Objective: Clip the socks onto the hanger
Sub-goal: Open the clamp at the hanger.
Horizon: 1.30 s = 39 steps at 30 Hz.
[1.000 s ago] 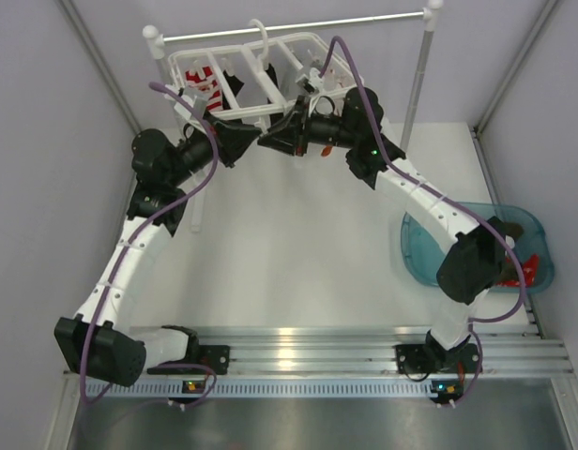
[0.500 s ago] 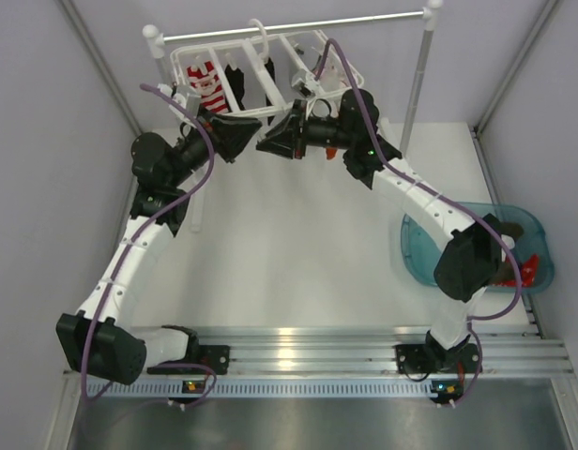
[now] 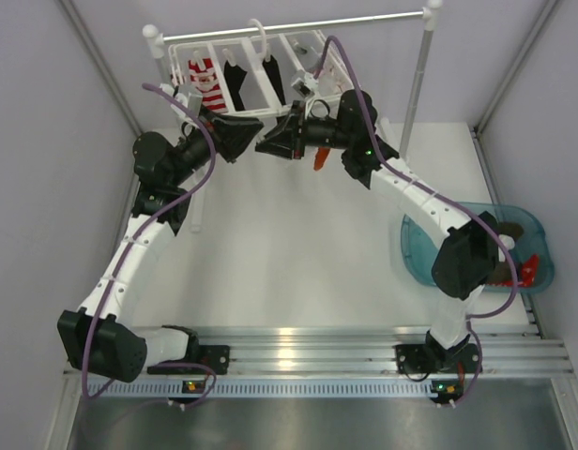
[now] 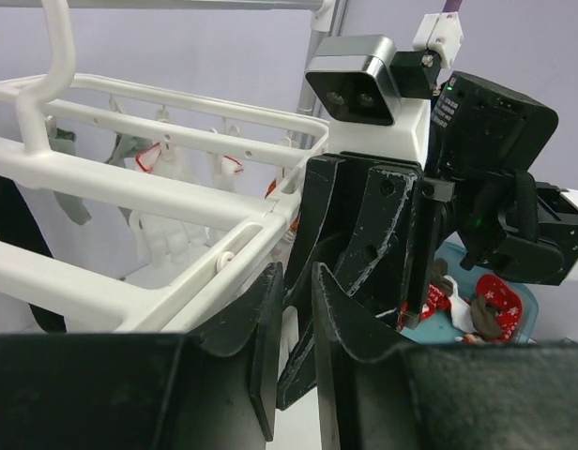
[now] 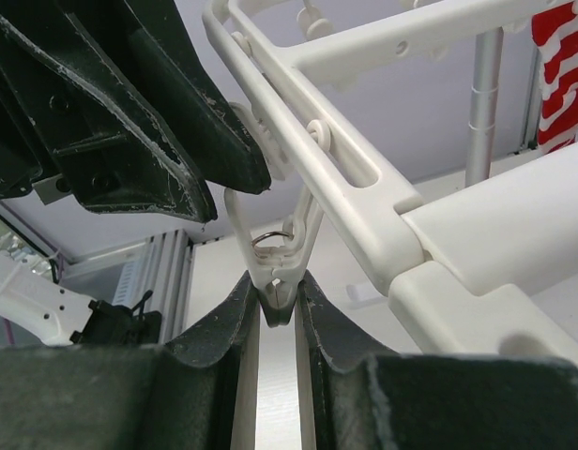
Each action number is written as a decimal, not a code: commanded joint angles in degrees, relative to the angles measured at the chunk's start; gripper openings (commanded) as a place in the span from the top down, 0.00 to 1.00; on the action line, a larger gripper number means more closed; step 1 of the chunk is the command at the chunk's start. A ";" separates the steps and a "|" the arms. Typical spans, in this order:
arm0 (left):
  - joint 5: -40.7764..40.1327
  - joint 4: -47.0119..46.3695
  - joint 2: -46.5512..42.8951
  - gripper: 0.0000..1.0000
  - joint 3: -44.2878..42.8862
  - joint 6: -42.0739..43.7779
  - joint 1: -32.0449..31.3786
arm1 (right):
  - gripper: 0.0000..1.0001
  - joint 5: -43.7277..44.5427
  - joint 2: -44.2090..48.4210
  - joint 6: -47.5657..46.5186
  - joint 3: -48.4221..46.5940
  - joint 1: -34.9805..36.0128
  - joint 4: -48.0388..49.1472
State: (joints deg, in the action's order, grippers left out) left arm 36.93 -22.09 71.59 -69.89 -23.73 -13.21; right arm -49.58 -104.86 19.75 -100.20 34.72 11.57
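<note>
tub: teal tub point(image 3: 413, 253) on the worktop's point(image 3: 289, 244) right holds spare socks point(image 3: 528, 272) left for us
right claw point(image 5: 278, 292): clenched on a white clip point(image 5: 275, 267)
left claw point(image 4: 294, 281): jaws barely apart, we can't tell if it grips anything
orange sock point(image 3: 322, 157): hangs under right claw, maybe clipped
hanger point(image 4: 129, 183): striped sock point(image 3: 206, 84), two black socks point(image 3: 235, 86) up; both arms crowd it

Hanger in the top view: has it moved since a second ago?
Yes. The hanger has shifted slightly up the image, closer to the fixed silver rail.
</note>
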 commanded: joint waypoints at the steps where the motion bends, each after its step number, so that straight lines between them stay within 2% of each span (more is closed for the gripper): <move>1: 3.32 0.90 -1.55 0.76 1.07 0.35 -0.23 | 1.00 -1.83 -0.43 3.63 -2.45 -0.53 6.53; 9: 3.42 3.27 -0.49 0.61 0.02 0.78 -0.23 | 1.00 -4.73 -0.79 9.94 -1.93 -0.88 13.82; 14: 0.78 4.59 -0.58 0.61 -0.16 2.80 -0.23 | 1.00 -5.61 -0.87 12.33 -1.75 -1.06 16.55; 21: 0.34 4.34 -0.14 0.69 -0.78 2.37 -0.23 | 1.00 -6.23 -1.58 13.92 -2.10 -1.23 18.22; 25: 1.04 2.23 0.21 0.79 -0.95 0.35 -0.23 | 1.00 -6.32 -1.66 12.34 -2.10 -1.15 16.38; 27: 1.39 1.43 0.39 0.92 -1.04 -0.87 -0.23 | 1.00 -5.62 -1.58 10.67 -2.45 -1.06 13.93; 29: 1.57 1.08 0.65 1.00 -1.30 -1.50 -0.23 | 0.90 -4.21 -1.31 7.26 -2.98 -0.79 9.55; 30: 1.57 1.17 0.74 1.00 -1.39 -1.93 -0.23 | 0.80 -2.38 -0.97 5.58 -3.33 -0.88 7.61; 31: 1.39 1.43 0.74 1.00 -1.48 -2.03 -0.23 | 0.63 -1.14 -0.61 4.00 -3.68 -0.71 4.37; 33: 1.22 2.74 0.74 1.00 -1.65 -1.68 -0.23 | 0.58 3.76 0.44 -1.19 -3.95 -0.62 1.36; 36: 0.34 4.32 0.57 1.00 -1.92 -1.41 -0.23 | 0.57 9.74 1.93 -6.55 -3.95 -0.36 -1.11; 39: -0.19 5.21 0.65 1.00 -2.01 -1.59 -0.23 | 0.56 11.87 2.03 -10.60 -5.00 -0.09 -2.25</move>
State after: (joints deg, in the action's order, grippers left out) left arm 35.33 -17.08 73.03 -70.08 -24.12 -13.10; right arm -45.74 -105.69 16.82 -101.36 34.35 11.86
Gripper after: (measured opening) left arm 0.035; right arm 0.434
